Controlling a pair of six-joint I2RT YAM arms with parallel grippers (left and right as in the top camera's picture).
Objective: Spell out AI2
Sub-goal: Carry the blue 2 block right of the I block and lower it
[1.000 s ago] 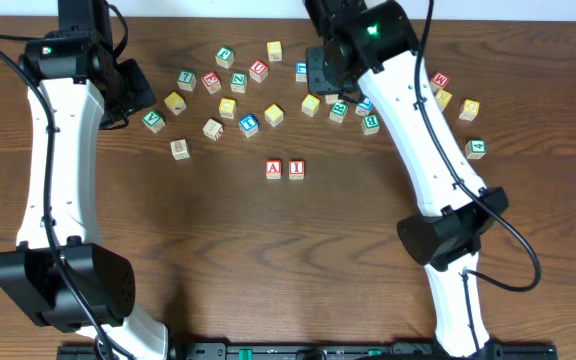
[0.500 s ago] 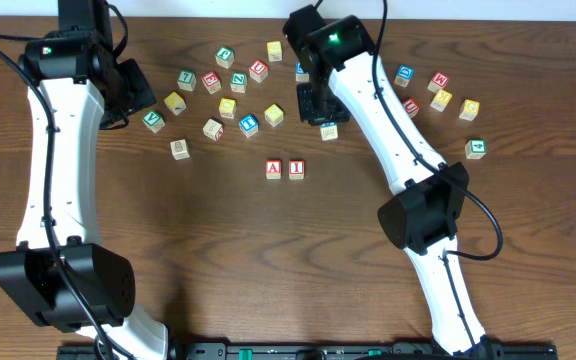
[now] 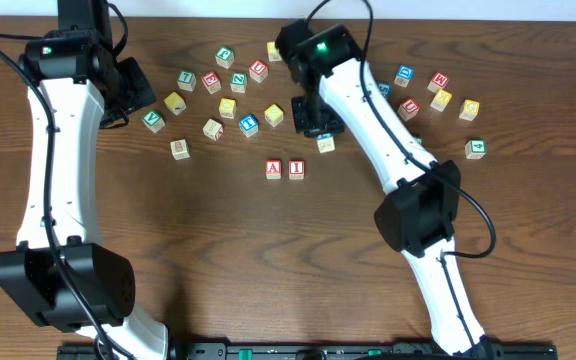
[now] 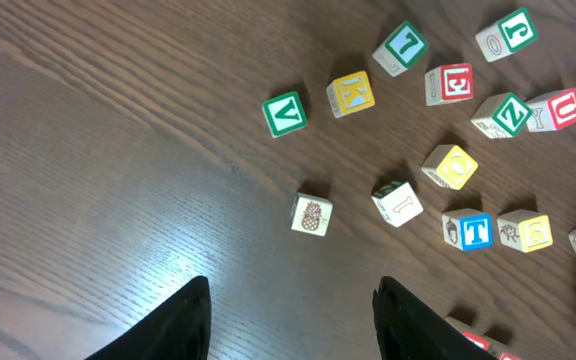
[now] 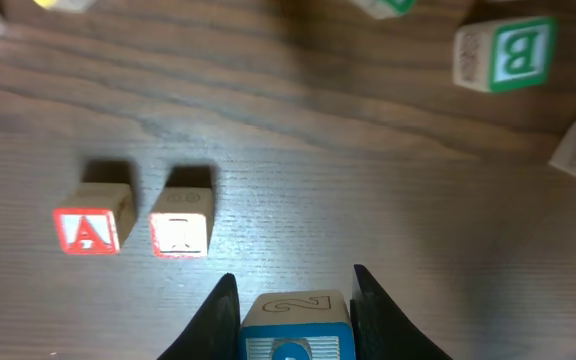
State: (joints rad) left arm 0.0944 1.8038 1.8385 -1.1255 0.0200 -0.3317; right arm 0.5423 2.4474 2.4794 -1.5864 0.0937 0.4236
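Our right pincer (image 5: 296,298) is clamped on the small wooden cube with a plain "2" (image 5: 296,335). It holds the cube over the dark wooden desk (image 3: 218,250), just right of and beyond the pale wooden red "I" cube (image 5: 180,232), which sits beside the pale wooden red "A" cube (image 5: 88,228). We judge it is held there to close the row on the right. Our left pincer (image 4: 293,325) hangs parted and empty at the far left, out of the way.

Table (image 3: 218,260): dark brown wood, grain running side to side. A cube (image 3: 273,169) and I cube (image 3: 296,169) sit near the middle, side by side with a narrow gap, red letters up. Loose lettered cubes (image 3: 226,107) are scattered toward the far edge. A smaller group (image 3: 441,99) lies nearer the far right corner.
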